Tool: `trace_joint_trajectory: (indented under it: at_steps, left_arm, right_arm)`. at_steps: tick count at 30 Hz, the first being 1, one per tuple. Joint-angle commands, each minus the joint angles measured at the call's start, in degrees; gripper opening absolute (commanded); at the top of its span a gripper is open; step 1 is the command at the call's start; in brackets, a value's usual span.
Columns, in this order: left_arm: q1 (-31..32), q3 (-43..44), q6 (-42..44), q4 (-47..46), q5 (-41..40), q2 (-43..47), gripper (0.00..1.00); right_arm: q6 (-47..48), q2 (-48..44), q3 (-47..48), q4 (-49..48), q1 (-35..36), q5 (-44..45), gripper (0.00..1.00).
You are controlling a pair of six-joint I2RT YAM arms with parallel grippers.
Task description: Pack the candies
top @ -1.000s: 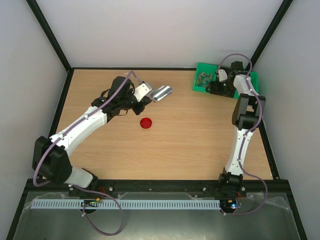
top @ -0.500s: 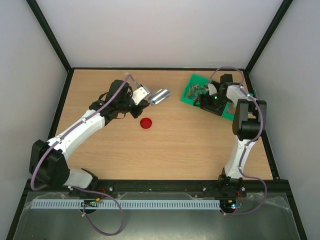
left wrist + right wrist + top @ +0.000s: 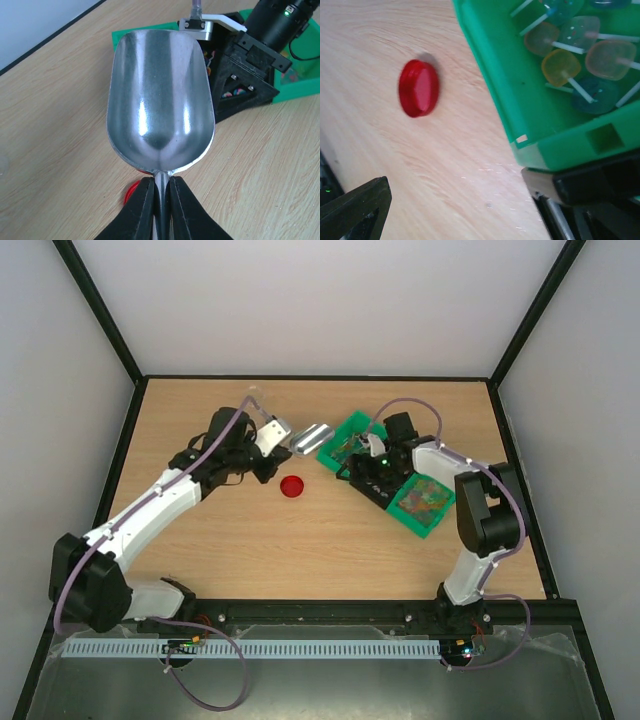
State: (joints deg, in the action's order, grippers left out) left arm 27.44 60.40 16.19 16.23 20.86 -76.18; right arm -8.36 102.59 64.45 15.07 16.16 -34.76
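Left gripper (image 3: 160, 197) is clamped on the thin handle of the silver scoop (image 3: 160, 95), whose empty bowl points at the green tray (image 3: 495, 75). Right gripper (image 3: 465, 200) has its jaws wide apart: one finger seems to sit against the tray's corner wall, and the other is out over bare wood with nothing pinched between them.

The candies (image 3: 424, 494) lie heaped in the tray's near right compartment. The far compartment, nearest the scoop, holds lollipops (image 3: 562, 65) on sticks. A red lid (image 3: 292, 487) lies on the table (image 3: 250, 560) near the scoop, apart from the tray. A clear cup to pack into shows faintly near the left gripper.

I judge that scooping is being set up, with nothing loaded yet. Next, the scoop must clear the right wrist, reach the candy compartment and dig under the heap while the tray is braced.
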Motion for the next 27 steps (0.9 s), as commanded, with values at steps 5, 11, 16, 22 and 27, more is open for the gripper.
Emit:
trace_joint_trajectory:
  at_steps: [5, 11, 16, 22, 27]
  left_arm:
    - [-3.4, -2.0, -1.5, 2.4, 2.6, 5.5, 0.02]
    - [-4.4, -1.5, 0.3, 6.0, 4.1, 7.3, 0.02]
    - [-4.4, 0.5, 3.4, 10.1, 5.0, 7.3, 0.02]
    - [-4.5, -1.1, 1.7, 8.3, 0.9, 8.2, 0.02]
    - [-4.5, -1.7, 1.7, 8.0, 0.7, 8.9, 0.02]
  right_arm:
    - [-0.2, -3.6, 7.3, 5.0, 4.7, -6.2, 0.99]
    - [13.7, -4.1, 16.6, 17.9, -3.7, -2.7, 0.99]
    - [23.1, 0.0, 23.4, 23.5, -6.6, 8.3, 0.99]
    - [28.3, 6.2, 29.9, 27.1, -9.1, 14.8, 0.93]
    - [31.7, 9.4, 30.2, 27.1, -9.2, 18.5, 0.81]
